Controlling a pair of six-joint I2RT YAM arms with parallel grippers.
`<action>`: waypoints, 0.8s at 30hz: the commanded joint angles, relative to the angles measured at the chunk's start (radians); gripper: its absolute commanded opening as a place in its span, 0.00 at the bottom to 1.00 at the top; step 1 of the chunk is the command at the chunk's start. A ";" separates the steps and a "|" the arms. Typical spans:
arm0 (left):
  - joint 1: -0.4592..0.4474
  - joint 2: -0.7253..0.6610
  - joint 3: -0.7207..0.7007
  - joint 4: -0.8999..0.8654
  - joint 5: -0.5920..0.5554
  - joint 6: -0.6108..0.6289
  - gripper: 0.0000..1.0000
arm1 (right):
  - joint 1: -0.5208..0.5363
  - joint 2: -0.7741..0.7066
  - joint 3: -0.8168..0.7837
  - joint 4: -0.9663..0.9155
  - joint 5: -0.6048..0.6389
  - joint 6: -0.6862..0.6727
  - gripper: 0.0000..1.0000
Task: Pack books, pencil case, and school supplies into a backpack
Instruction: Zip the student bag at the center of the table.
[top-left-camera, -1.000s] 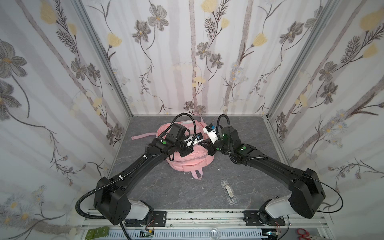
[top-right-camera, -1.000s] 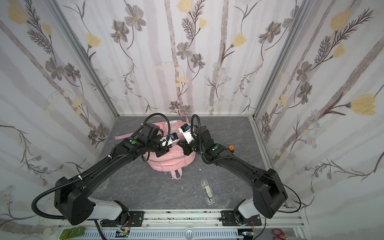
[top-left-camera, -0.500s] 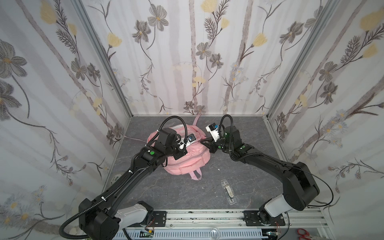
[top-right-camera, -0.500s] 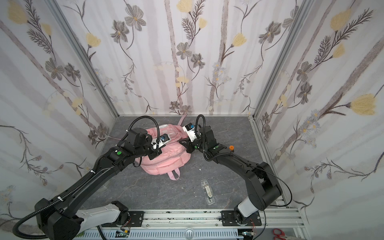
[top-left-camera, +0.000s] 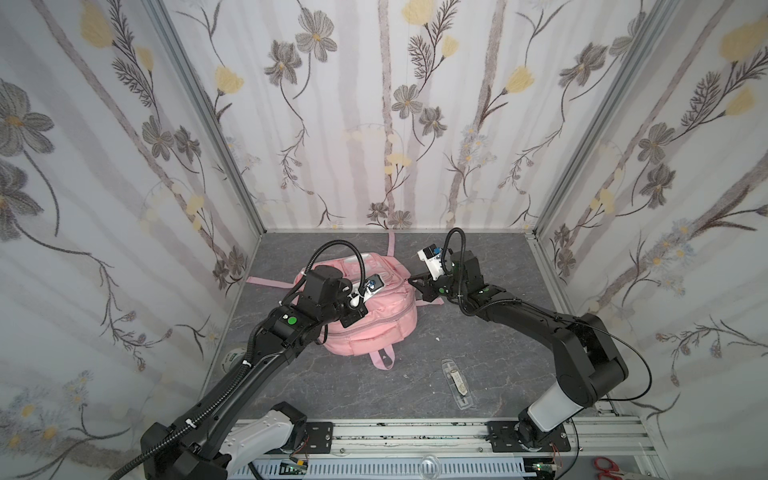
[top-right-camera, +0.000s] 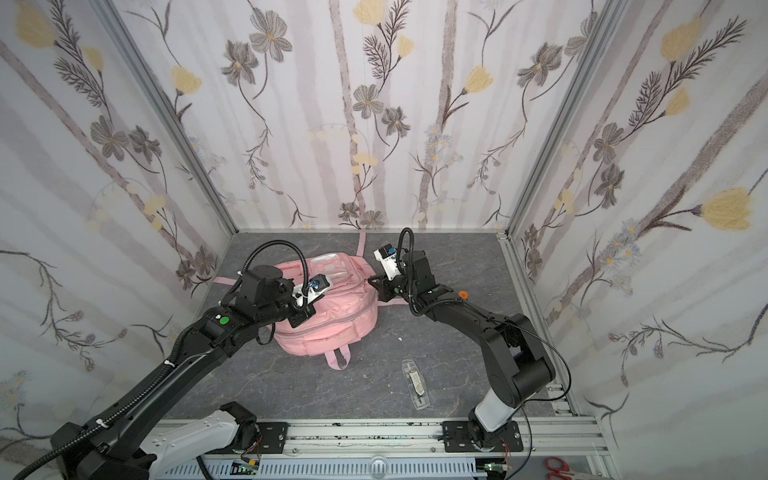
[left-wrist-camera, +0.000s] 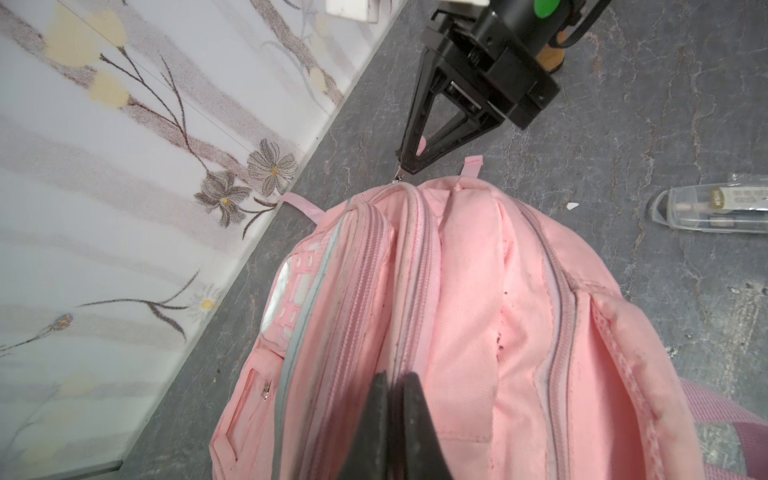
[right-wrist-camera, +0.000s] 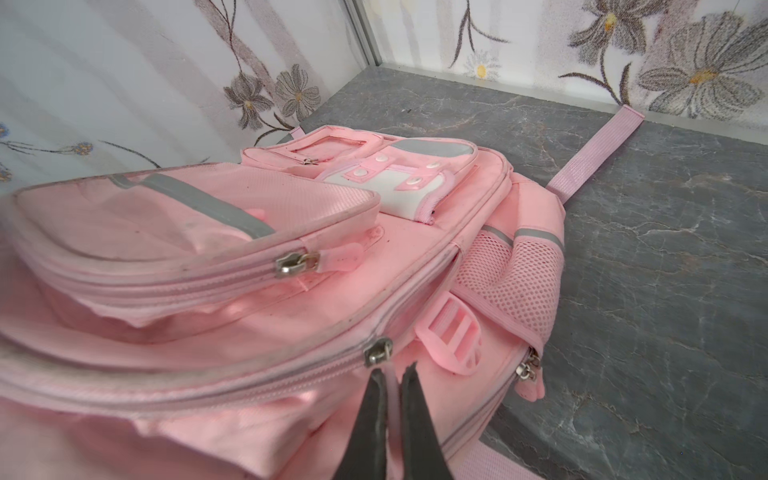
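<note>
Left wrist view: left gripper (left-wrist-camera: 392, 384) is pinched shut on the backpack (left-wrist-camera: 465, 291) along its zip seam; right gripper (left-wrist-camera: 409, 166) clamps a zip pull (left-wrist-camera: 399, 178). Backpack lies mid counter (top-left-camera: 498, 361), clear case (top-left-camera: 457, 380) at its 5 o'clock.

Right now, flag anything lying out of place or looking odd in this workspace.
The narrow clear plastic case lies alone on the grey table, outside the large pink fabric backpack, whose zips look closed. A small white scrap sits between them. Dark smudges mark the backpack fabric.
</note>
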 joint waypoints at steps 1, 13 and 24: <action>0.018 -0.042 -0.005 0.072 -0.076 0.012 0.00 | -0.035 0.064 0.030 -0.062 0.295 0.018 0.00; 0.042 -0.112 -0.023 0.021 -0.036 -0.032 0.00 | -0.055 0.228 0.168 -0.025 0.335 0.083 0.00; -0.025 0.151 0.090 0.028 -0.035 -0.166 0.53 | -0.016 0.120 0.091 -0.018 0.184 0.129 0.00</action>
